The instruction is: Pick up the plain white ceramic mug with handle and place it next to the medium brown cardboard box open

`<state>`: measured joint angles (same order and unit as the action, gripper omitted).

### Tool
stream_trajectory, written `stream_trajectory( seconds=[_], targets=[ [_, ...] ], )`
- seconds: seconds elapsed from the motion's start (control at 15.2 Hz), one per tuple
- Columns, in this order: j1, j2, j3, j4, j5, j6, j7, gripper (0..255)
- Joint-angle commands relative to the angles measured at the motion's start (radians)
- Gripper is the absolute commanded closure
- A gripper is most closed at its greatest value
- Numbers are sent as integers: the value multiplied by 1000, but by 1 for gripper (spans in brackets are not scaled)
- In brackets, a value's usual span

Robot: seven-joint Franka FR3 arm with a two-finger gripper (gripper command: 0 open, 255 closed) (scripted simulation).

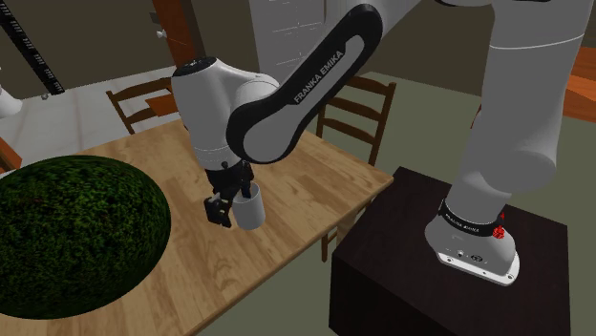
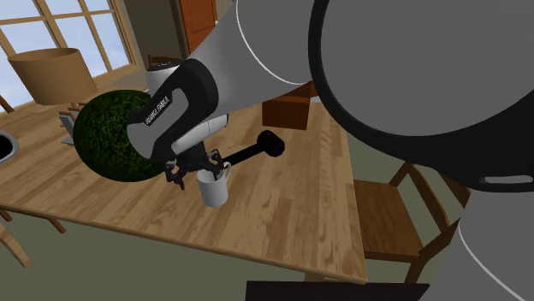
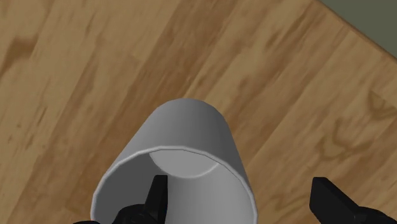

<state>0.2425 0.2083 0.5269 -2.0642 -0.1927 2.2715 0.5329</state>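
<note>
White capitals are spelling "FRANKA EMIKA" along the dark, glossy panel of the arm (image 1: 310,91) in the shoulder view. In the second exterior view the same words are showing upside down. A dark band round the arm's foot is carrying small writing that is too fine to read.

The hand (image 1: 232,199) is hanging over the counter (image 1: 315,181) with its black fingers spread wide. In the wrist view one finger (image 3: 156,194) is reaching inside the mug (image 3: 191,137) and the other is standing outside, clear of the wall, so nothing is being gripped. The mug is a smooth, plain cylinder, rendered pale grey to white, with a thin rim and an open mouth. Its base appears to be sitting on the counter, directly beneath the hand. The counter is showing warm brown wooden planks with streaky grain.

In the second exterior view the cardboard box (image 2: 291,109), brown and square-edged, is resting at about one o'clock from the mug, well apart from it and partly behind the arm. A black tool (image 2: 261,150), a rod with a rounded end, is lying near the mug at about two o'clock. A round, leafy, dark green ball (image 2: 115,137) is sitting at about ten o'clock. In the shoulder view the boxy dark stand (image 1: 401,277) is lying at four o'clock from the mug, and a slatted wooden chair (image 1: 358,115) at one o'clock.
</note>
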Motion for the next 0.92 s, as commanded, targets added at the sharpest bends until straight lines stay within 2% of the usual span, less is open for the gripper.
stream_trajectory(
  seconds=[0.0,0.07,0.66,0.86],
  targets=[
    [0,0,0,0,0,0,0,0],
    [0,0,0,0,0,0,0,255],
    [0,0,0,0,0,0,0,255],
    [-5,-24,5,15,19,-35,-14,255]
  ],
)
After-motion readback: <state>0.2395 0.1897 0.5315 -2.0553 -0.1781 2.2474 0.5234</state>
